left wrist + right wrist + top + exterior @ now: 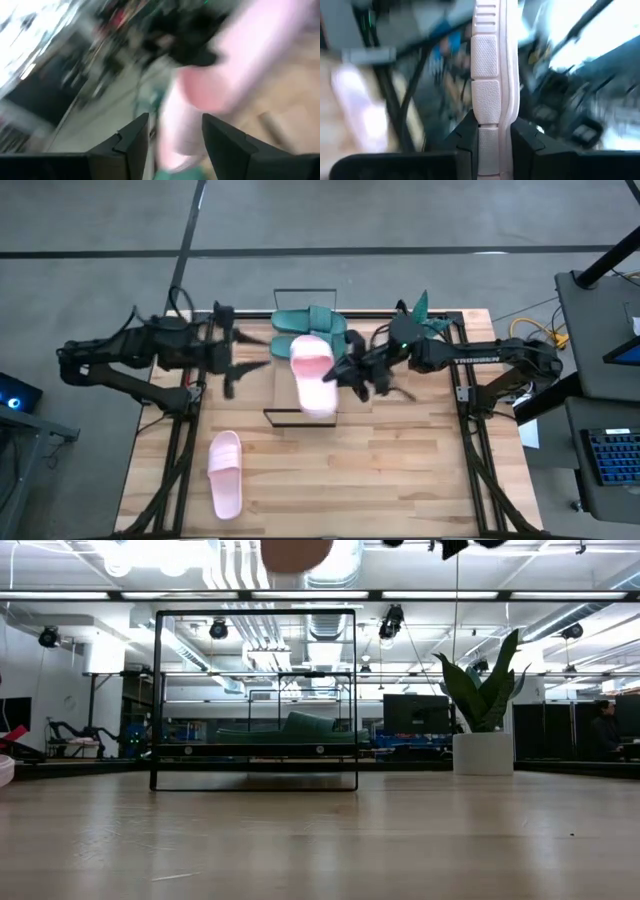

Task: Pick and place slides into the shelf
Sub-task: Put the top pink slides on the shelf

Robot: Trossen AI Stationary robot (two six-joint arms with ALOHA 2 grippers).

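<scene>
My right gripper (347,370) is shut on a light pink slide (313,375), held high over the shelf (300,418); the low view shows the slide (296,550) at the picture's top. Two teal slides (310,323) lie on the shelf's far part, soles down. The second pink slide (225,472) lies on the table at the near left. My left gripper (240,355) is open, just left of the held slide and apart from it; its wrist view shows the slide (210,85) beyond the open fingers. My right gripper pinches the pink slide's sole edge (487,117) between its two fingers, on the slide's right side about mid-length. The fingers come level from the table's right. The slide is lifted clear, above the shelf.
A potted plant (421,315) in a white pot (483,753) stands at the far right of the table, close behind my right arm. The shelf's black wire rails (156,700) rise at its ends. Bare tabletop (380,480) lies near and to the right.
</scene>
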